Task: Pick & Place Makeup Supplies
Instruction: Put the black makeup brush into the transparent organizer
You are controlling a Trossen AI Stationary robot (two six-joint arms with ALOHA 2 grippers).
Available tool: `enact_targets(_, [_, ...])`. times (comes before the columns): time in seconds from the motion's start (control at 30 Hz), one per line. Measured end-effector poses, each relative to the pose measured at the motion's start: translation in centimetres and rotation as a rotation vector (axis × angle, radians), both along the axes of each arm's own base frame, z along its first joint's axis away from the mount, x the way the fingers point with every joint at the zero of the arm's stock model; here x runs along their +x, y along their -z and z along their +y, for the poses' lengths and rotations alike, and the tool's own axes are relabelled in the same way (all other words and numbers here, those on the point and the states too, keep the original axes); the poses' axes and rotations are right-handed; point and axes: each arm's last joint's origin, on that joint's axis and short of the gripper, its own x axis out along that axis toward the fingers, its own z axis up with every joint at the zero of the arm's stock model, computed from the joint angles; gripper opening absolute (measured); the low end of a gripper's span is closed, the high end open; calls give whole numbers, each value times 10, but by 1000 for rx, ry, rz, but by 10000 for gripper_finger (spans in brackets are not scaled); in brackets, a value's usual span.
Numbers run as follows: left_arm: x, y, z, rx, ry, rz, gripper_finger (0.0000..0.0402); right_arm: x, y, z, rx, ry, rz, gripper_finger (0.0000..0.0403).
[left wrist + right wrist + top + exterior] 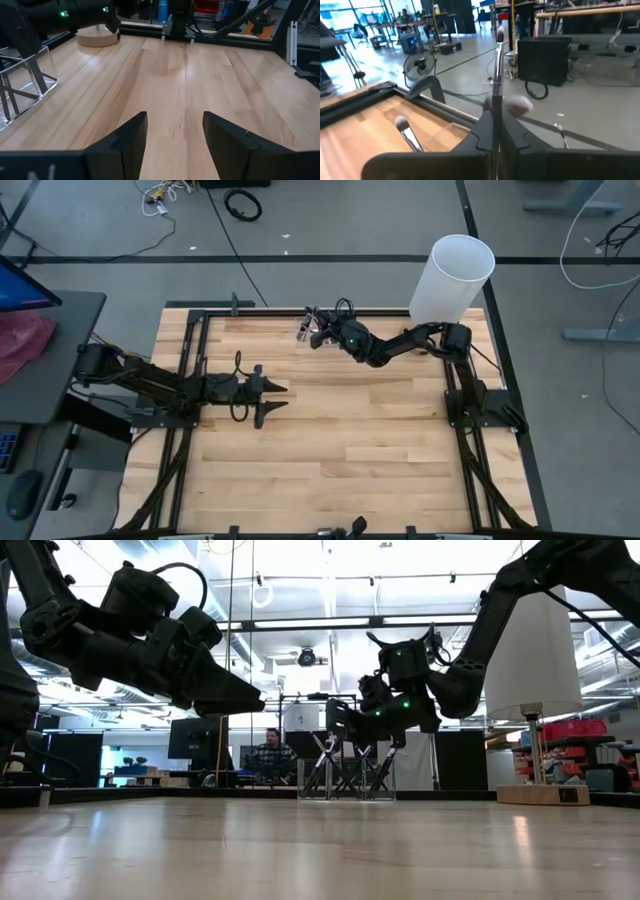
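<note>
while clamped on one makeup brush [497,75], held upright between its fingers, right gripper [318,330] poised over the clear holder [346,772] at the table's far edge. other brushes [322,755] already standing crossed in that holder, directly beneath the gripper; another brush head [406,131] visible just beside the fingers. judged well advanced: held brush not yet released. left gripper [268,397] idle, fingers apart, nothing between them, well apart from the holder.
</note>
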Motion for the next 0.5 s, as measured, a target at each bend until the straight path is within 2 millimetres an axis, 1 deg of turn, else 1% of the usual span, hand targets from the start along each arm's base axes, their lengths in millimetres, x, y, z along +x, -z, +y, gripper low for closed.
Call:
enact_targets(0.3, [0,0,0,1,-1,0,197,-1,3,-1,22,-15,16,20])
enact_targets(0.5, [0,0,0,0,-1,0,197,-1,5,-2,58,-7,8,37])
